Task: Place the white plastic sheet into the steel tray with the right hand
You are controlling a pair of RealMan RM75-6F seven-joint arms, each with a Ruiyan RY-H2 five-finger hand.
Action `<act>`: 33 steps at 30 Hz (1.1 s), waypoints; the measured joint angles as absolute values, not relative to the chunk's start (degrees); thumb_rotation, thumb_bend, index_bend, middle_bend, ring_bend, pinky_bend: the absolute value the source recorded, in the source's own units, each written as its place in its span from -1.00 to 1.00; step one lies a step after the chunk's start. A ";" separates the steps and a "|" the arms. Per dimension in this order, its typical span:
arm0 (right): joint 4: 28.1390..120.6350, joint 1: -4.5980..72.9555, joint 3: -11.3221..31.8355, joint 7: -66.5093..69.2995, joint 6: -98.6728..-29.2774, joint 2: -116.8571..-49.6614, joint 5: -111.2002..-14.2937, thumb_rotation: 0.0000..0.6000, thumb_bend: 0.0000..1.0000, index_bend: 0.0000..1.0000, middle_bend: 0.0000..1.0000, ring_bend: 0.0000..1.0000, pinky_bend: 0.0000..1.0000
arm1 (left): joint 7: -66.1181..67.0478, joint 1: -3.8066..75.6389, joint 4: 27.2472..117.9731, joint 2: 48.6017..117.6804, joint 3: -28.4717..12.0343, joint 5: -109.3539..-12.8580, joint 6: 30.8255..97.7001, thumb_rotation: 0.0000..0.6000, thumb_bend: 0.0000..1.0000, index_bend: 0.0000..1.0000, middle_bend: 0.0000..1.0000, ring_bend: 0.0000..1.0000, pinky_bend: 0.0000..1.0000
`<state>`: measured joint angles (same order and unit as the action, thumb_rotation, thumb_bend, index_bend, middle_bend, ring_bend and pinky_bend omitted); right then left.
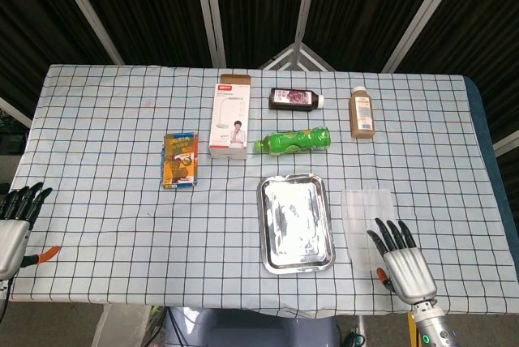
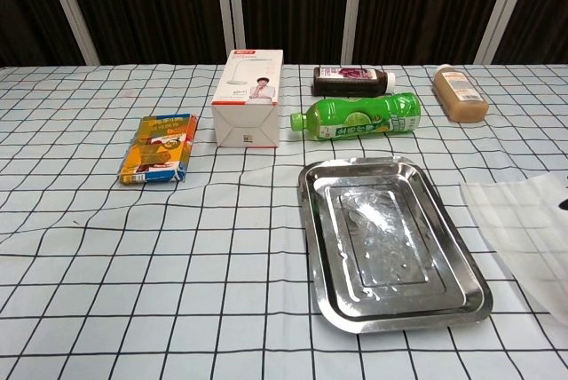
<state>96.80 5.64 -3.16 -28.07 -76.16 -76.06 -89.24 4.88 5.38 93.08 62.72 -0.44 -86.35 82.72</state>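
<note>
The white plastic sheet (image 1: 369,216) lies flat on the checked cloth, just right of the steel tray (image 1: 295,221); the chest view shows the sheet (image 2: 519,225) at the right edge beside the tray (image 2: 390,240). My right hand (image 1: 402,261) hovers over the sheet's near end with fingers spread, palm down, holding nothing. Whether it touches the sheet I cannot tell. My left hand (image 1: 15,223) hangs at the table's left edge, fingers apart and empty. The tray holds nothing.
Behind the tray lie a green bottle (image 1: 293,140), a dark bottle (image 1: 295,99) and a brown bottle (image 1: 362,113). A white box (image 1: 229,117) stands left of them, with a colourful packet (image 1: 180,160) further left.
</note>
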 measured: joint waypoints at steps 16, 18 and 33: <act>92.99 5.17 -2.93 -35.62 -75.05 -78.10 -83.98 1.00 -0.23 -1.00 -1.00 -1.00 -1.00 | 4.11 5.14 93.38 62.41 -0.37 -86.40 83.09 1.00 -1.00 -1.00 -1.00 -1.00 -1.00; 92.72 4.93 -3.07 -35.85 -75.17 -78.55 -83.80 1.00 -0.23 -1.00 -1.00 -1.00 -1.00 | 4.07 5.14 93.39 62.40 -0.38 -86.38 83.08 1.00 -1.00 -1.00 -1.00 -1.00 -1.00; 87.74 4.52 -2.24 -35.48 -75.82 -82.69 -82.09 1.00 -0.23 -1.00 -1.00 -1.00 -1.00 | 3.46 5.20 93.58 62.24 -0.47 -86.21 82.92 1.00 -1.00 -1.00 -1.00 -1.00 -1.00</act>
